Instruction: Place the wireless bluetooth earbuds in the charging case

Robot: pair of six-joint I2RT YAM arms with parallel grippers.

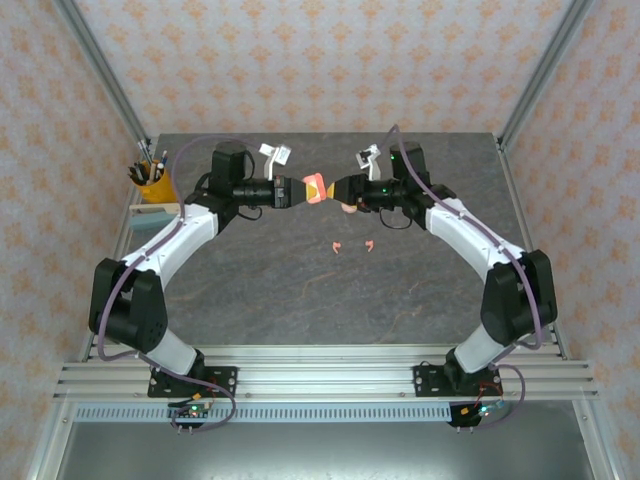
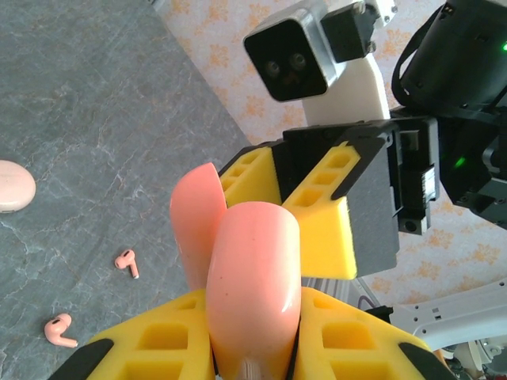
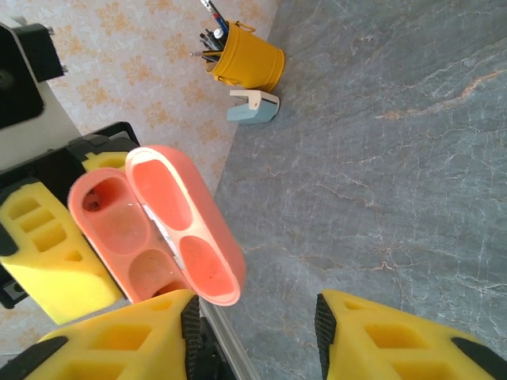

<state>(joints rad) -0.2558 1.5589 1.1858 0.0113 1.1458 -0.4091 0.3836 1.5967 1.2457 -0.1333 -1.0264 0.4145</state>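
Observation:
My left gripper point(image 1: 298, 190) is shut on a pink charging case point(image 1: 315, 187), held up above the table at the back centre. The case point(image 3: 150, 229) stands hinged open, its empty hollows facing the right wrist camera. In the left wrist view the case point(image 2: 253, 269) sits between my yellow fingers point(image 2: 150, 344). My right gripper point(image 1: 340, 190) faces it from the right, open point(image 3: 257, 317), with the lid's edge just beside its left finger and nothing between the jaws. Two tiny pink earbuds point(image 1: 337, 247) point(image 1: 369, 245) lie on the table below, also seen as earbuds point(image 2: 127, 262) point(image 2: 59, 331).
A second pink case point(image 2: 12, 186), shut, lies on the grey stone table point(image 1: 300, 300) under the right gripper. A yellow pen cup point(image 1: 150, 185) and a pale-blue holder point(image 3: 253, 105) stand at the far left edge.

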